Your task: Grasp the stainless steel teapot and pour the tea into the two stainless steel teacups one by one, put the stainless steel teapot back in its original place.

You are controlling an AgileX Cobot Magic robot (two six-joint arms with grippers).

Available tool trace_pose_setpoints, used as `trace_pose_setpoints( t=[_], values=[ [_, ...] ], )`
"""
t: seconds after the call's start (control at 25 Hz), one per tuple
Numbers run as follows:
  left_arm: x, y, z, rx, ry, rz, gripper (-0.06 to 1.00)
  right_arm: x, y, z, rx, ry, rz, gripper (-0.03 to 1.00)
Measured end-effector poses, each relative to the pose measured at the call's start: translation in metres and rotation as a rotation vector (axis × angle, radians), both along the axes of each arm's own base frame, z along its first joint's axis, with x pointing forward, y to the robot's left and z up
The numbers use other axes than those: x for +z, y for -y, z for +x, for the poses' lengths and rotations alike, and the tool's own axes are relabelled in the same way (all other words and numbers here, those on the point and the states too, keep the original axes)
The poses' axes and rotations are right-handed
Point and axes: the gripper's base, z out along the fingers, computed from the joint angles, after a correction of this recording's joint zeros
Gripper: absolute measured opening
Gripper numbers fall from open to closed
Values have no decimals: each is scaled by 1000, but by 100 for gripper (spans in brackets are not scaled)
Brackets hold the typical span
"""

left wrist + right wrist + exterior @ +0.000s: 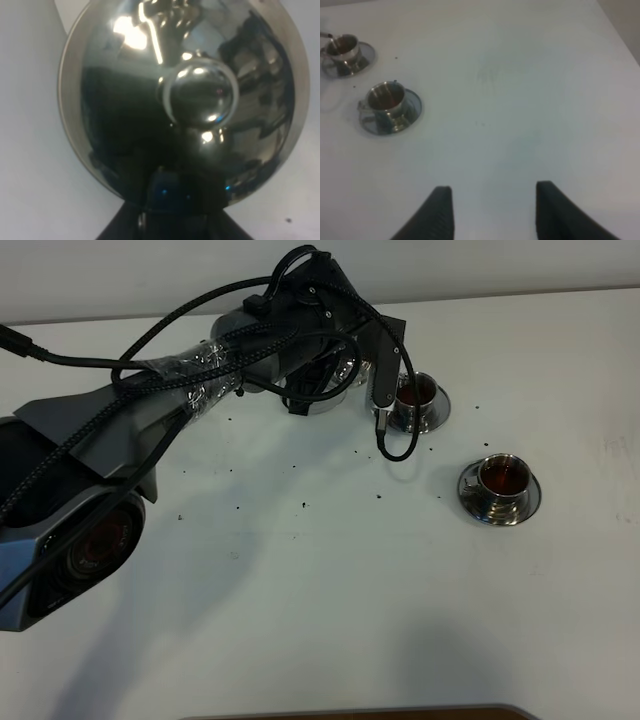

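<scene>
Cups: I see tea in both, the far cup (418,392) in the upper middle and the near cup (503,477) at right.
Teapot (185,95): under my left arm, upper middle, beside the far cup.
Left claw (172,210): on the teapot's handle side; grip unclear.
Right claw (492,210): apart, empty.
Left to do: I judge only setting the pot back on the counter (330,590).

Plain white worktop (300,620) filling pretty much everything, with little dark specks (300,502) scattered over the middle. Soft shadows on the left side, and a brown strip (400,713) along the near edge.
</scene>
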Motion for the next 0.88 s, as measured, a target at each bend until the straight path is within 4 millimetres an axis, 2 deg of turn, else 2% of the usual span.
trace_pose_setpoints(
  t=[0.32,0.68,0.88],
  values=[
    [20,-6,-14,151,-74,-105,26,0,0,0,0,0,-1,38],
    [14,-4,-31,408,-230,-269,26,0,0,0,0,0,-1,38],
    [12,-13,-33,558,-302,-342,26,0,0,0,0,0,-1,38]
  ],
)
